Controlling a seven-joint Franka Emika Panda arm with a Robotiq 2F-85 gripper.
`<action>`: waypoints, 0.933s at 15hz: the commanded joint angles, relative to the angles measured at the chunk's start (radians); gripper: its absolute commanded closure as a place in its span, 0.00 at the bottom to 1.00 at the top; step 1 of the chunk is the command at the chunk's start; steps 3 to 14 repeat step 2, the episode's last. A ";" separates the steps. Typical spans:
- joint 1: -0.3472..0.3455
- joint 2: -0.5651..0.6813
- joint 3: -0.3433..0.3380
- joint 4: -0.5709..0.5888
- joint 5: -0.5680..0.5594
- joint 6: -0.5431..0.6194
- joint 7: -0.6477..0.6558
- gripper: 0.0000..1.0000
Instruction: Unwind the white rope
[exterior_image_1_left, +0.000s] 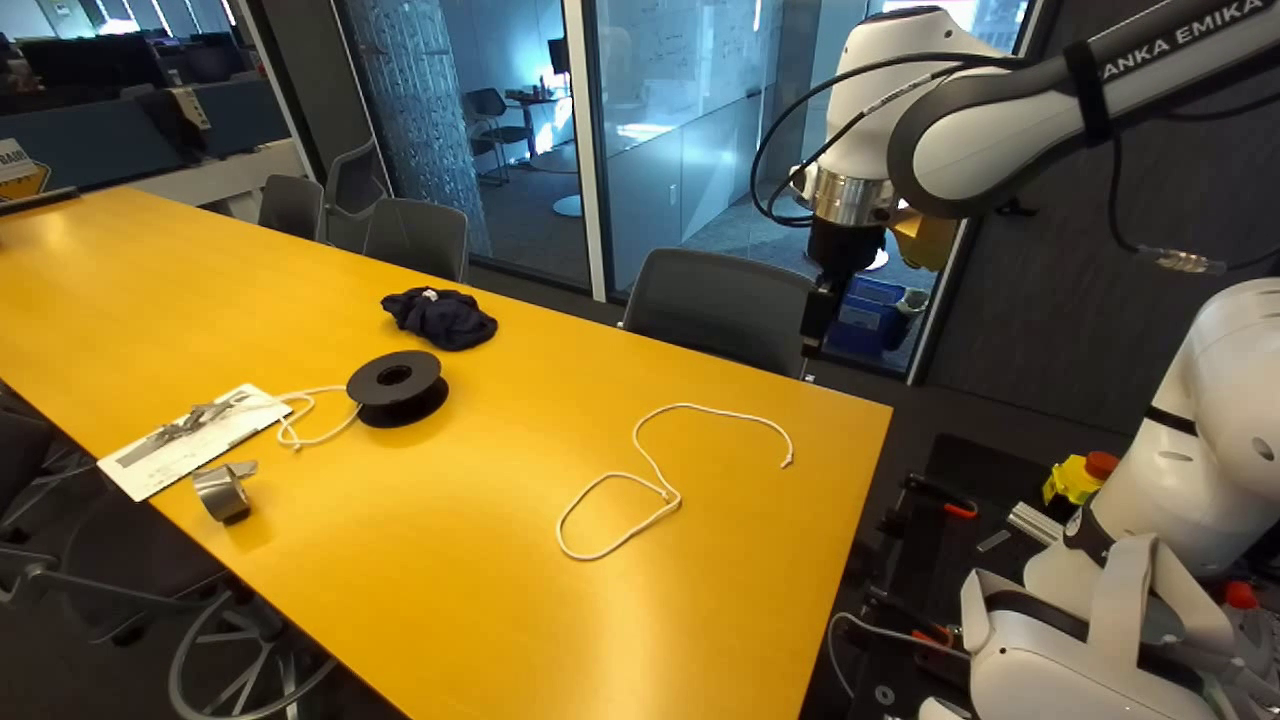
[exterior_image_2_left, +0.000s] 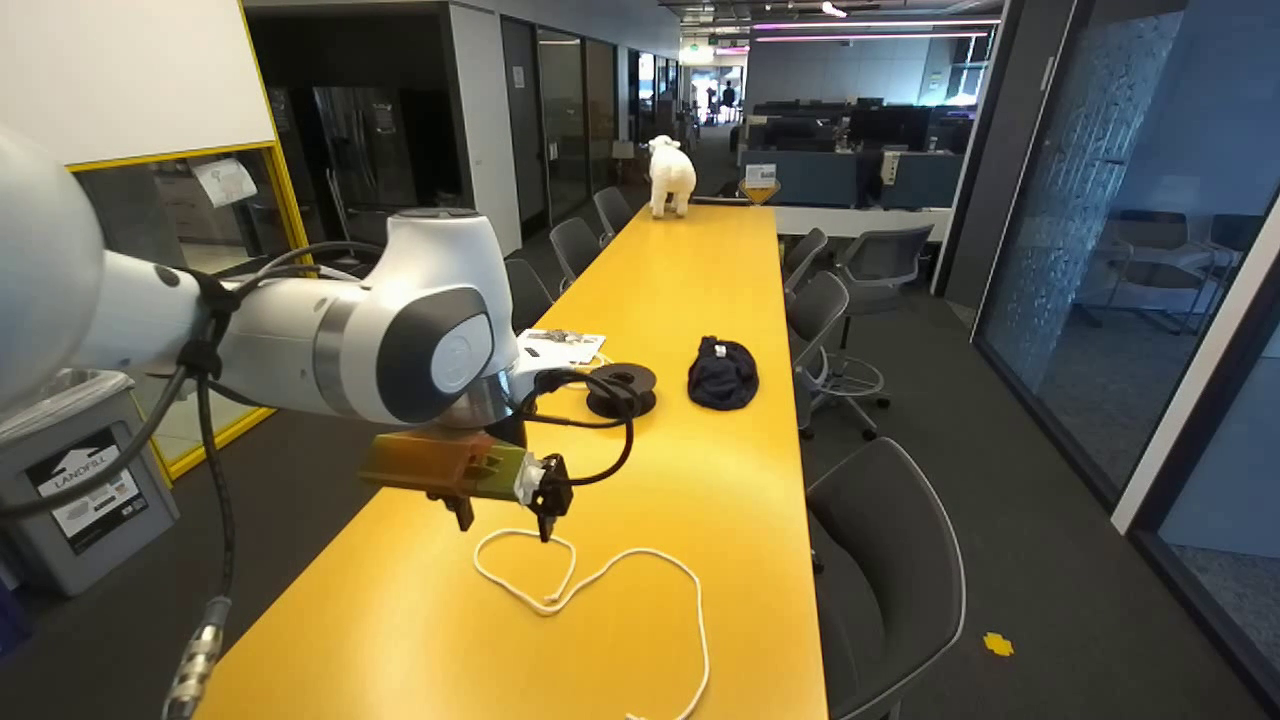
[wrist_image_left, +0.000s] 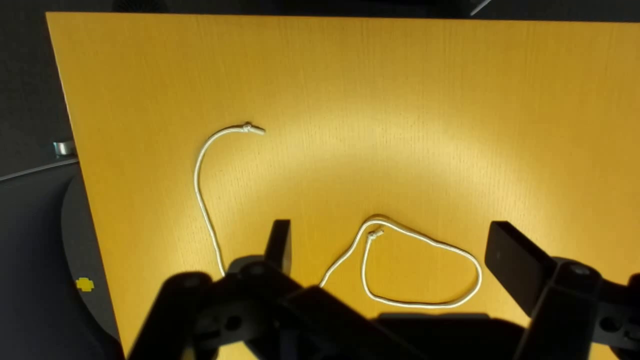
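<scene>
The white rope (exterior_image_1_left: 679, 499) lies flat on the yellow table in both exterior views. One stretch sweeps out in a wide curve to a knotted end, while the rest bends round into a loop. From the wrist view, that loop of rope (wrist_image_left: 434, 243) sits below and between the fingers, its other knotted tip close beside the cord without visibly crossing it. Part of the middle is hidden behind the gripper there. High over the table, my gripper (exterior_image_2_left: 505, 530) points down with its jaws wide apart and nothing held. Its black fingers (wrist_image_left: 517, 265) do not touch the rope.
Farther along the table are a black spool (exterior_image_1_left: 420, 375), a dark cloth (exterior_image_1_left: 440, 320), a silver tape roll (exterior_image_1_left: 220, 493) and a flat white packet (exterior_image_1_left: 240, 430). Another white cord runs between packet and spool. A grey chair (exterior_image_1_left: 720, 310) stands against the table's side.
</scene>
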 joint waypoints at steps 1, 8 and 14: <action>0.010 0.000 -0.010 0.001 -0.006 -0.003 0.005 0.00; 0.010 0.000 -0.010 0.001 -0.006 -0.003 0.005 0.00; 0.010 0.000 -0.010 0.001 -0.006 -0.003 0.005 0.00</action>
